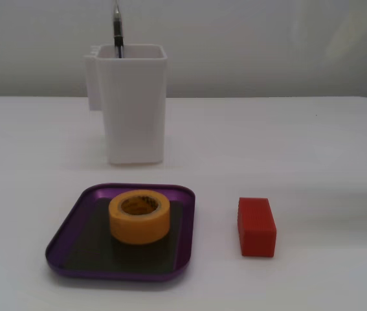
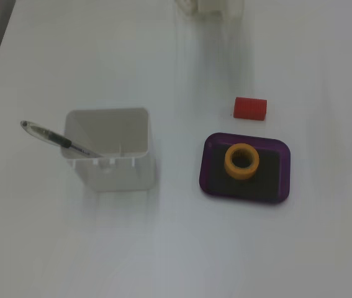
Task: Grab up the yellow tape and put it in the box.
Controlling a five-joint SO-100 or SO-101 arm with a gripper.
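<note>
Yellow tape roll (image 1: 139, 216) lay flat on dark floor of purple tray (image 1: 59, 240), hollow core up, clear of rim; same in other fixed view (image 2: 242, 161).

Tool out of both fixed views; only blurred white arm part (image 2: 210, 6) at top edge, so jaw state could not be told.

Task looked done.

Risk judged low: arm sweeping back could nudge tray or red block (image 1: 256, 226) just beside it on surface (image 1: 312, 142).

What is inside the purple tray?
The yellow tape lies flat on the dark bottom of the tray, core facing up. Nothing else shows in it. The bottom under the roll is covered.
</note>
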